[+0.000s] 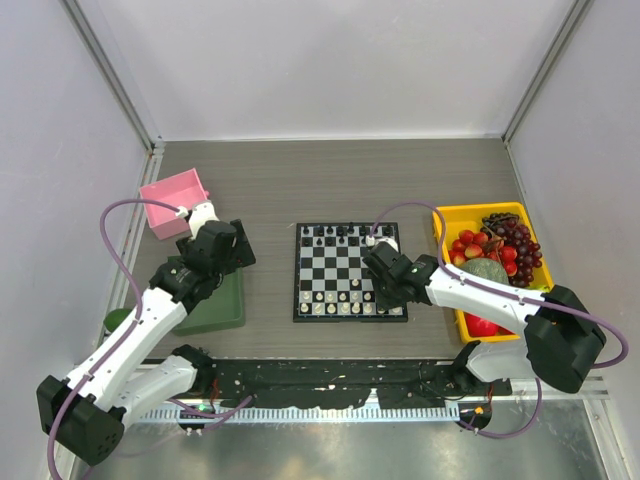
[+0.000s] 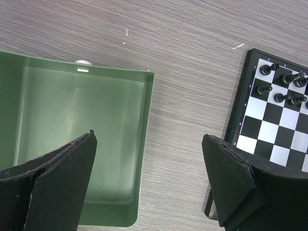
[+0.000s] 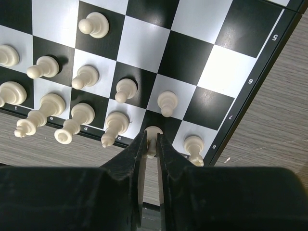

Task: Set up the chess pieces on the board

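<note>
Top view, from above and behind the arms. A grey wood-grain table [image 1: 270,180] holds the board [image 1: 335,270] at its centre. The chess pieces [image 1: 335,232] stand in dark rows along its twelve o'clock edge and pale rows along its six o'clock edge. They are too small here to tell one kind from another. The right gripper [image 1: 383,268] hangs over the board's three o'clock side, and its arm covers that corner. A yellow tray [image 1: 470,213] of fruit [image 1: 500,245] lies at three o'clock of the board, partly hidden by the same arm. A green tray [image 1: 225,310] lies at eight o'clock, with the left gripper [image 1: 225,250] above its far end. A pink bin [image 1: 175,200] sits at ten o'clock.

Left wrist view. The left gripper [image 2: 149,137] is spread wide and holds nothing, its two black fingers [image 2: 53,183] at the lower corners. The green tray [image 2: 72,144] lies below at nine o'clock, its inside bare. A corner of the board [image 2: 274,134] enters at three o'clock, cut off by the frame and the right finger. A few dark pieces stand on it.

Right wrist view. The right gripper [image 3: 151,144] is slightly open around a cream piece [image 3: 153,137] at the board's [image 3: 187,57] edge row, at six o'clock. The fingers hide its base, so I cannot tell whether it stands or is lifted. Other pale chess pieces [image 3: 125,89] crowd close at nine o'clock, all standing upright.
</note>
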Motion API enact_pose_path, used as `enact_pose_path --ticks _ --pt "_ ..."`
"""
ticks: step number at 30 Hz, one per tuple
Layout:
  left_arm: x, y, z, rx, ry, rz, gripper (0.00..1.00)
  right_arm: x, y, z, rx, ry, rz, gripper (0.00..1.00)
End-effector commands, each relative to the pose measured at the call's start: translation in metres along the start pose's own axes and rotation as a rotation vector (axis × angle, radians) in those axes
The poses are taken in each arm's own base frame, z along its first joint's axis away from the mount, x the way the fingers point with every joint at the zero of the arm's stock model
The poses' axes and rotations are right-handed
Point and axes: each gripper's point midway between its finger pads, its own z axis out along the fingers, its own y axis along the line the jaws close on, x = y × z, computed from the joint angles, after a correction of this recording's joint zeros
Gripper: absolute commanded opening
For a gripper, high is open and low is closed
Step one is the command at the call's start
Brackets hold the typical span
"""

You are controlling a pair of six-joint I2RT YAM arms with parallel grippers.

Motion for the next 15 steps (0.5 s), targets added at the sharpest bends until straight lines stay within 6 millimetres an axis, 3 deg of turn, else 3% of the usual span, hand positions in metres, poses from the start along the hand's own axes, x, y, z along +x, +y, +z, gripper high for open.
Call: enact_pose_path --ticks 1,8,15 --pt "-0.0137 -0.0050 -0.0019 0.014 -0.040 -0.034 0.99 -0.0015 0.0007 -0.0016 -0.016 -0.009 -0.011 0.23" --pt "-0.0148 -0.0085 -0.0016 0.025 -0.037 -0.036 0.99 -0.0006 0.0041 -0.0046 -0.040 -0.004 -0.018 0.29" --pt "-0.0147 -0.0091 -0.0016 0.030 -0.038 -0.036 0.99 -0.0029 0.0024 -0.0048 -0.030 -0.013 -0.028 0.17"
